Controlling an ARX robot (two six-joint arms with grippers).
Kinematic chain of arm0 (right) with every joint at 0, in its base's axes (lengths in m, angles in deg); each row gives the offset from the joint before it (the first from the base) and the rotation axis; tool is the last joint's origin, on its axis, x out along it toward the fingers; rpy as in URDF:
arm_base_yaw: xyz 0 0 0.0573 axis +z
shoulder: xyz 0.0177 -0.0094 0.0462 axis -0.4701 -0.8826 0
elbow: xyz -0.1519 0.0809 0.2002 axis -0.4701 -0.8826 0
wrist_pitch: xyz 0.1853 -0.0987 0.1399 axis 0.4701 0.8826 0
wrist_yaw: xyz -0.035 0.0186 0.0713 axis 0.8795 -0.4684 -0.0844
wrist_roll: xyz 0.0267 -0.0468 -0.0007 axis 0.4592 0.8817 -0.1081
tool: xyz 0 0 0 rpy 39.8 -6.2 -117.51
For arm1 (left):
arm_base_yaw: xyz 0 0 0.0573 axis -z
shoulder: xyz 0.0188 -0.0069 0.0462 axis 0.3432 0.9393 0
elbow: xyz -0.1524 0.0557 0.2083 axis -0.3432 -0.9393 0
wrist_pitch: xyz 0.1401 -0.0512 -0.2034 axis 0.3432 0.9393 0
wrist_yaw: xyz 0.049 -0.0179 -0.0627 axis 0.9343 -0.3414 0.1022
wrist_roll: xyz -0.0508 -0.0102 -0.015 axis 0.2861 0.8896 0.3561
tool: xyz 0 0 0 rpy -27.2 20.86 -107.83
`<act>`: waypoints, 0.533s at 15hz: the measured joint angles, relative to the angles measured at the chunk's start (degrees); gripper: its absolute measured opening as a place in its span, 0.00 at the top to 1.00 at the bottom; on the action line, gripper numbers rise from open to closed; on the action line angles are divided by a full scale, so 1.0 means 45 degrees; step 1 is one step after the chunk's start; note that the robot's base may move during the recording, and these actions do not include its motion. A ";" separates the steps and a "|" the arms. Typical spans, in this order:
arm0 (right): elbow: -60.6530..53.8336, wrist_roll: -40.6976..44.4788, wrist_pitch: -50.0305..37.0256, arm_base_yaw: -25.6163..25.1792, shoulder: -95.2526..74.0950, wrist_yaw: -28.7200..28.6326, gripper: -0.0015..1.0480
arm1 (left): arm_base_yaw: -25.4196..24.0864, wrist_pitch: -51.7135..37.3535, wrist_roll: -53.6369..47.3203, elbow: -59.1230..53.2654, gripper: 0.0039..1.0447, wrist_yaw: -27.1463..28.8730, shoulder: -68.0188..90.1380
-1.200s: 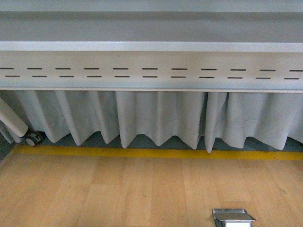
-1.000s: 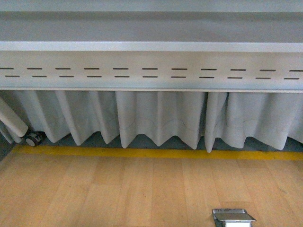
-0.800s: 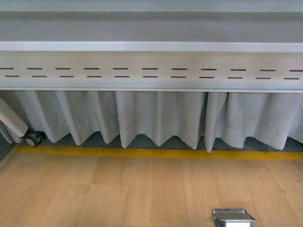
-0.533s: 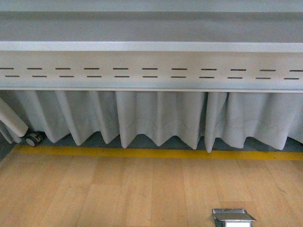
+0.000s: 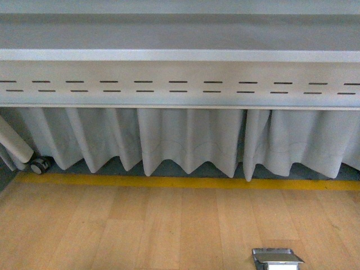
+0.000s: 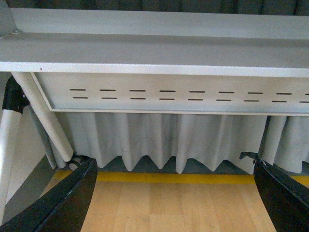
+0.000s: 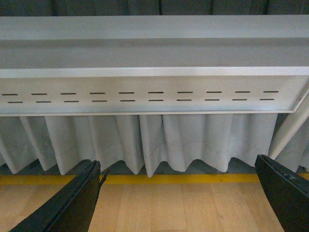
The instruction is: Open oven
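Left wrist view shows your left gripper spread wide, the right gripper likewise, both empty above the floor facing a curtain under a table; no oven shows, so you likely haven't started and must first find its handle.

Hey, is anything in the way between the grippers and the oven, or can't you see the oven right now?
The oven shows in no view, so I cannot tell. Ahead of the open left gripper and open right gripper I see a slotted grey panel, a white curtain and the wood floor.
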 joint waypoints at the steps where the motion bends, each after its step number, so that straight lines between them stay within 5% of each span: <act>1: 0.0000 0.0000 0.0000 0.0000 0.0000 0.0000 0.06 | -0.0005 0.0000 0.0000 0.0000 0.06 0.0005 0.0000; 8: 0.0000 0.0000 0.0000 0.0000 0.0000 0.0000 0.06 | -0.0005 0.0000 0.0000 0.0000 0.06 0.0005 0.0000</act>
